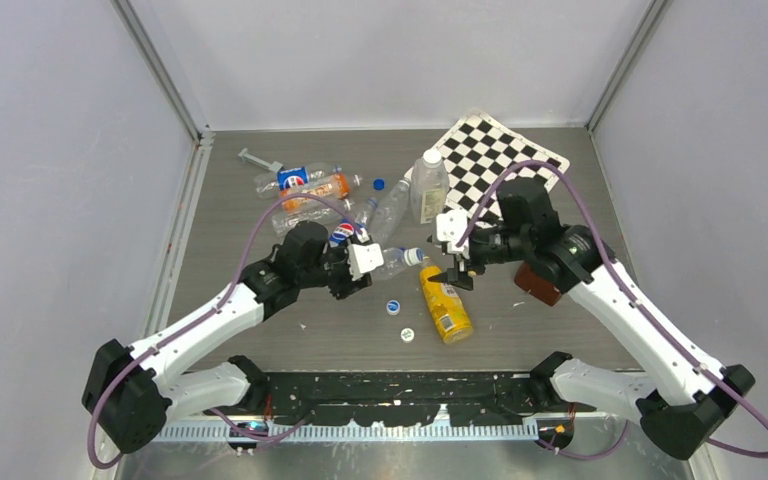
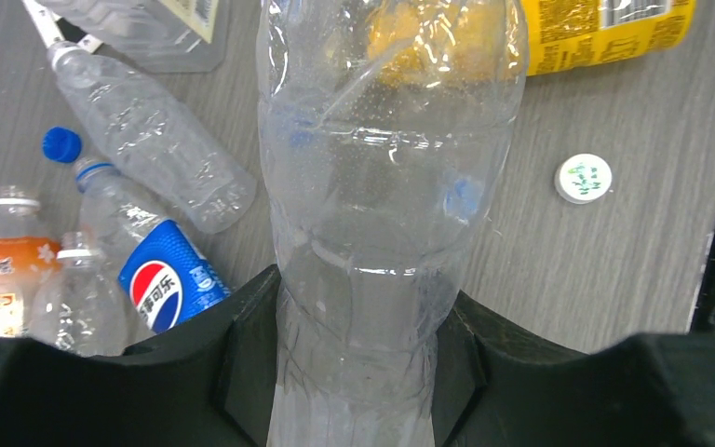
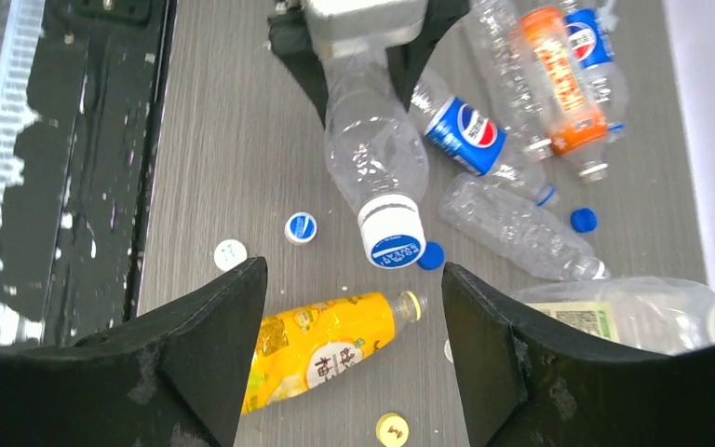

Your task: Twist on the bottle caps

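Cap sat on the neck, but I wouldn't trust it yet
The left tool was clamped on the slim clear bottle, holding it sideways over the table, and the blue-and-white cap sat on its neck facing the right tool, whose jaws stood apart, touching nothing. Couldn't tell how far it was threaded. If the right tool closed off-centre it could cock the cap or pop it off, and that thin bottle looked squashed where it was held, so a twist might just spin the whole thing
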